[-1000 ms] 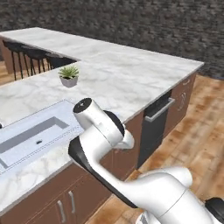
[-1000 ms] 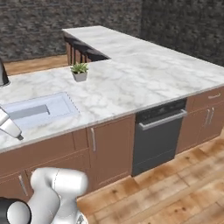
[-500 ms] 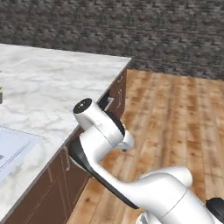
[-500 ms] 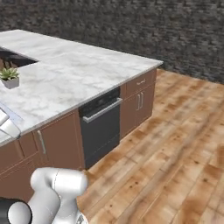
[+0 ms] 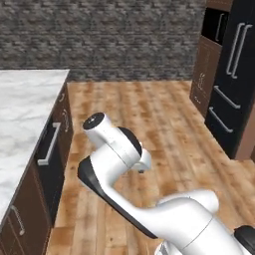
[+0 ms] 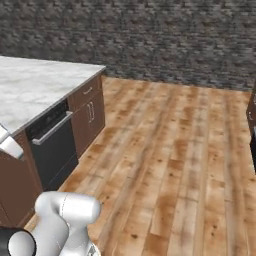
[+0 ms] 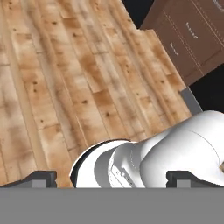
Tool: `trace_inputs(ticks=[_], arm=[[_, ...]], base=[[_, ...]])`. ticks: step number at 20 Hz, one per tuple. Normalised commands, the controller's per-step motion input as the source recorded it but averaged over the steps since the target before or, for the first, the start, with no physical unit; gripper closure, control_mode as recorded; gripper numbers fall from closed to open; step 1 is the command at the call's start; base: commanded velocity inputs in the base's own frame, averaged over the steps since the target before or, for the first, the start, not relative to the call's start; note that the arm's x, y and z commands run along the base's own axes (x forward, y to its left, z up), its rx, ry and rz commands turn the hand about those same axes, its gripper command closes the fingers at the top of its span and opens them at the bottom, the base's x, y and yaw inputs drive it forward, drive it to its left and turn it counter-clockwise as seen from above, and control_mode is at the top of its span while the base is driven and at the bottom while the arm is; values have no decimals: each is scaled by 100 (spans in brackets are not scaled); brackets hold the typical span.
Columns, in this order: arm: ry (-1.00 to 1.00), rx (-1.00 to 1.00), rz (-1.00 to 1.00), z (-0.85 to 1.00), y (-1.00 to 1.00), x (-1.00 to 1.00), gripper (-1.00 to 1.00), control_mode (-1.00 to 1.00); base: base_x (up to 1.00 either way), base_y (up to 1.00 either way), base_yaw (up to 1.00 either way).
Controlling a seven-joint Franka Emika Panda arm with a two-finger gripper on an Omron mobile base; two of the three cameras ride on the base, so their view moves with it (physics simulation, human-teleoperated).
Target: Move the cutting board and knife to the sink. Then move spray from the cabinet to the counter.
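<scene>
Gripper: your two-finger gripper (image 7: 111,179) had its two small dark fingertips (image 7: 41,178) spread wide apart, and nothing sat between them.
Ahead of the fingers: you were looking past the tips at a light brown wooden plank floor (image 7: 65,78), well beyond them and not touched.
Far side of the fingers: brown wooden drawer fronts (image 7: 192,37) stood beyond the fingertips toward the upper right of the hand view, apart from the gripper.
Counter: the white marble-patterned countertop with grey veining (image 5: 22,124) lay to the left of your arm in both base views (image 6: 35,87); nothing of the gripper touched it.
Under the counter: you had a black built-in appliance with a metal bar handle (image 6: 52,147) set among the brown drawers below the marble edge.
Room: a dark grey stone wall (image 6: 150,40) ran behind the floor, and a tall black fridge with long silver handles (image 5: 234,74) stood at the right of the left base view.
</scene>
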Motion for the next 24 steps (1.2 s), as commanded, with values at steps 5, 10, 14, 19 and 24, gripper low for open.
trace_inputs(ticks=[5,10,14,19,24], arm=[[0,0,0,0,0,0,-100,100],[0,0,0,0,0,0,-100,100],[0,0,0,0,0,0,-100,100],[0,0,0,0,0,0,-100,100],[0,0,0,0,0,0,-100,100]], base=[[8,-31,-62],[13,-16,-62],[18,-21,-60],[29,-6,-60],[39,5,-61]])
